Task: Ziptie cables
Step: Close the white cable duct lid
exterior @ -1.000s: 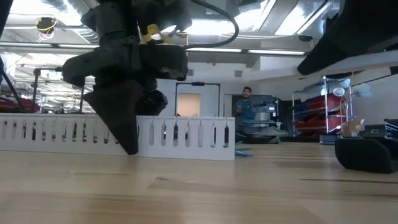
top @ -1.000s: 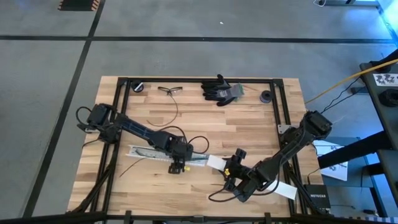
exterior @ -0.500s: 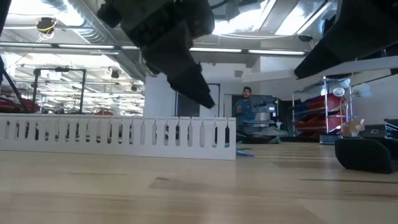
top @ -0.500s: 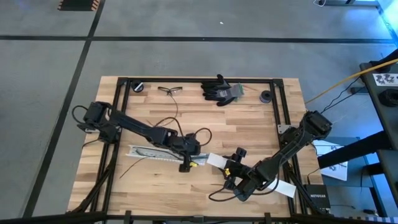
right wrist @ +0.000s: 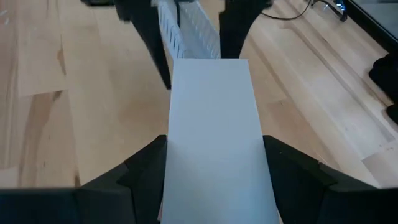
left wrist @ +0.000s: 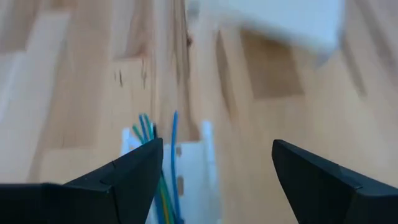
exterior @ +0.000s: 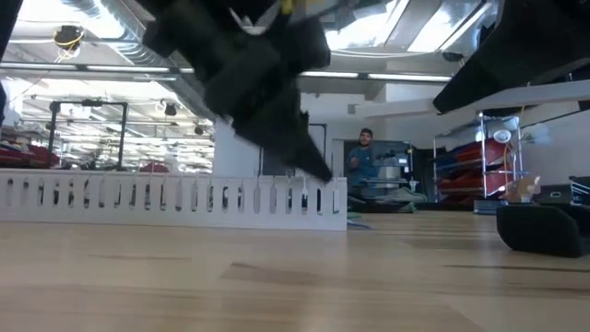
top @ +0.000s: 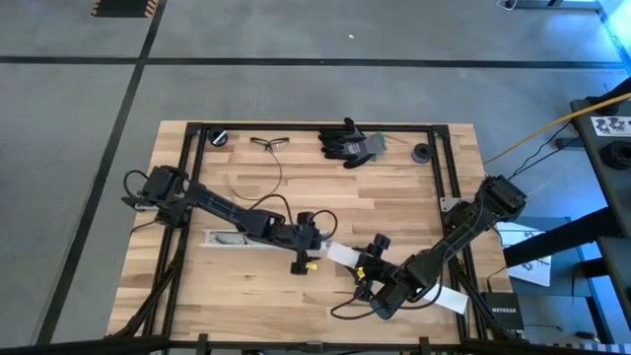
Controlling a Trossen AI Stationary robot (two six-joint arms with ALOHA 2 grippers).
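1. Table (top: 394,197): light wooden top with a dark frame around its edge, seen whole from above.
2. Slotted white channel (top: 246,243): lies flat on the near-left part of the table. In the low view (exterior: 175,198) it shows as a long wall of narrow upright slots.
3. Cables (left wrist: 158,168): thin blue and green wires lying inside the channel, their ends poking out past its open end in the left wrist view. They are loose in the channel and nothing grips them.
4. Left gripper (top: 299,264): reaches from the left side to the channel's right-hand end. Its two dark fingers (left wrist: 118,177) stand wide apart, one on each side of the channel end, holding nothing.
5. Right gripper (top: 367,271): near the front middle of the table, pointing toward the left gripper. Its fingers (right wrist: 146,168) are clamped on a flat white strip.
6. Flat white strip (right wrist: 214,130) (top: 342,255): plain and smooth, held between the right gripper's fingers, its far end just beside the channel's end. From above it runs from beside the left gripper back under the right arm.
7. Black gloves (top: 350,143): at the far edge of the table, middle.
8. Safety glasses (top: 269,143): far edge, left of the gloves.
9. Person (exterior: 366,166): stands far off in the room behind the table, low view only.
10. Zipties: cannot be told apart from the dark leads lying on the table.
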